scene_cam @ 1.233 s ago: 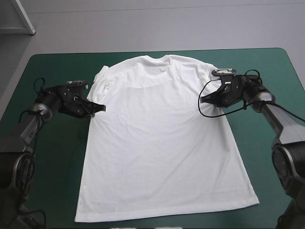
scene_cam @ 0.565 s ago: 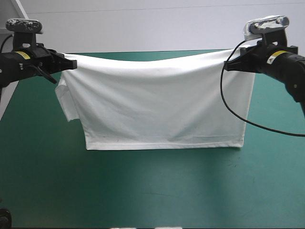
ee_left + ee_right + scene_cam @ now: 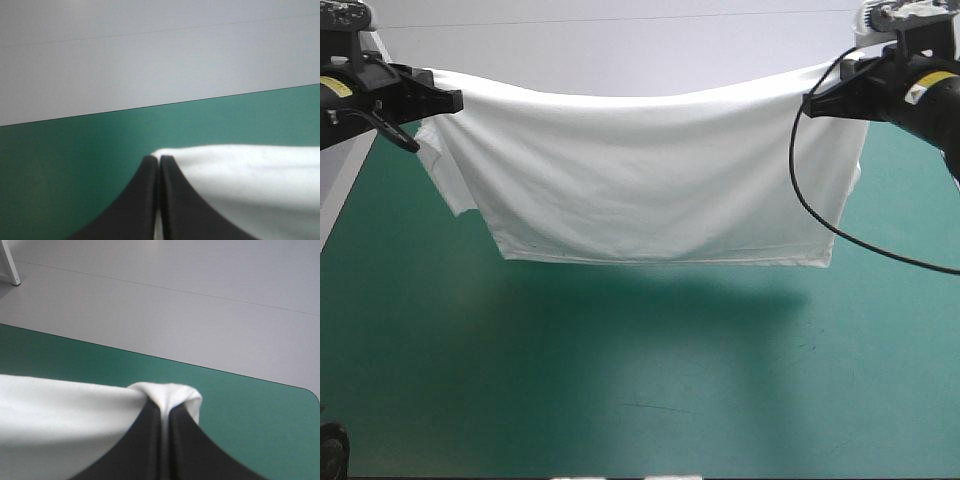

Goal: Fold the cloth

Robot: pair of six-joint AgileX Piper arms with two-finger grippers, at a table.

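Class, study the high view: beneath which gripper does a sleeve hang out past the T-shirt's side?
The left gripper: a sleeve droops outside the T-shirt there, while the side beneath the right gripper runs down without such a flap.

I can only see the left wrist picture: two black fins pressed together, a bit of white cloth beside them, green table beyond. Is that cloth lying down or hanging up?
Observer: Hanging. The high view shows the white short-sleeved T-shirt strung between both arms, its hem apparently clear of the teal-green table cover, with a shadow beneath.
Visitor: What holds the far end?
Observer: The right gripper. Its wrist view shows its jaws all but shut on a bunched corner.
Visitor: Is the cloth pulled tight?
Observer: No. Its top edge sags mid-span, and one sleeve dangles below the left gripper.
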